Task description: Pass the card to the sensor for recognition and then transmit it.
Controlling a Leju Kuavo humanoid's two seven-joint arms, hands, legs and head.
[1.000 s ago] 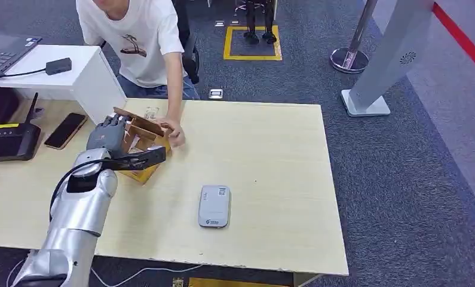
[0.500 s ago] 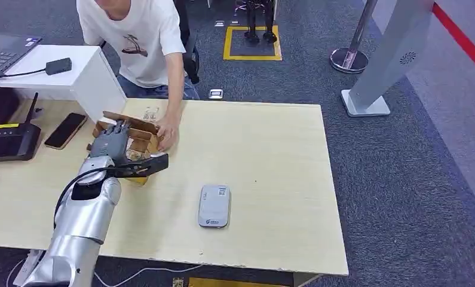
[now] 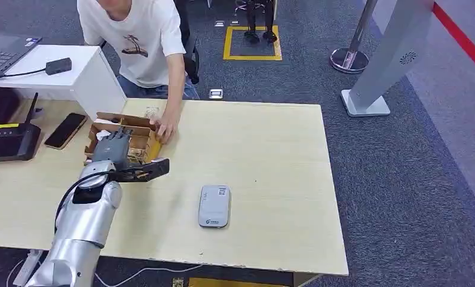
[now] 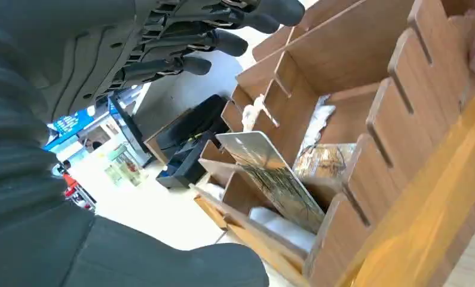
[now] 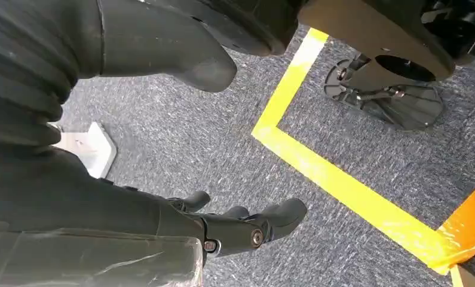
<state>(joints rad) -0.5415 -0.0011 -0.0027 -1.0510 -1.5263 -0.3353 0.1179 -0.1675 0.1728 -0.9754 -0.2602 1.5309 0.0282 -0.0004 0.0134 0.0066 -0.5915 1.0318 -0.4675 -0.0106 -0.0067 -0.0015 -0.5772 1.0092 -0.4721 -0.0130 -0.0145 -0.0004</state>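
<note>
Left hand (image 3: pixel 111 146) hovers over the wooden box (image 3: pixel 140 128) near the desk's (image 3: pixel 270 155) far left edge, fingers (image 4: pixel 223 42) spread, holding nothing. Card (image 4: pixel 270 176) stands tilted in a box slot, just below fingers, not touching. Right hand (image 5: pixel 247 230) hangs over carpet, fingers loosely curled, nothing held. A person's hand (image 3: pixel 165 128) touches box.

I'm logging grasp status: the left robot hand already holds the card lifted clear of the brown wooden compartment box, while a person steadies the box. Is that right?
Not quite. In the left wrist view the shiny printed card stands tilted inside a compartment of the brown wooden compartment box, and the left robot hand is open above it, holding nothing. The person's hand does rest on the box.
</note>
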